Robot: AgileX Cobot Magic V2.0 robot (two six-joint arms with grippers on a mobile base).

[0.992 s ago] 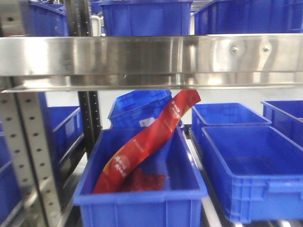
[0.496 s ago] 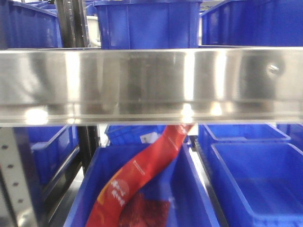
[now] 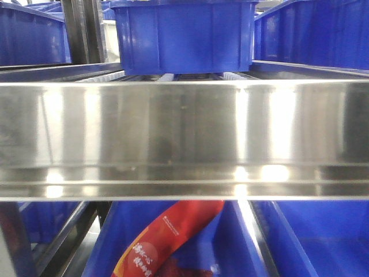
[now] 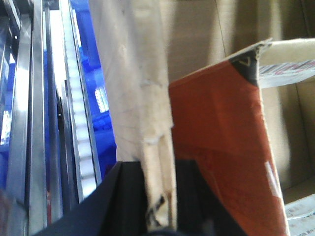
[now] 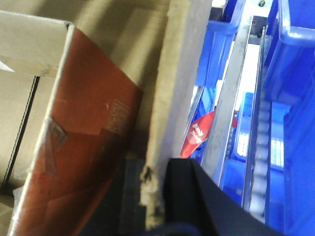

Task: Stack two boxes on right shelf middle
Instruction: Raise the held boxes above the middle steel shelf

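In the left wrist view my left gripper (image 4: 157, 169) is shut on the pale side wall of a brown cardboard box (image 4: 133, 73), with one black finger on each side of the wall. My right gripper (image 5: 155, 174) is likewise shut on the opposite wall of the box (image 5: 182, 64). Inside the open box stands a red-brown cardboard panel (image 4: 216, 137) (image 5: 83, 123); whether it belongs to a second box I cannot tell. The shelf's shiny steel front rail (image 3: 184, 138) fills the front view, very close. Beside the box run the shelf's steel rails (image 4: 34, 123) (image 5: 231, 113).
A blue bin (image 3: 184, 34) stands on the roller level just above the rail, with more blue bins at both sides. Below the rail a red snack bag (image 3: 173, 236) lies in another blue bin (image 3: 242, 242). An upright post (image 3: 81, 29) stands at the left.
The front view has closed in on the steel rail, which has grown and sunk lower in the frame. The red bag and lower bins now show only as a strip at the bottom.
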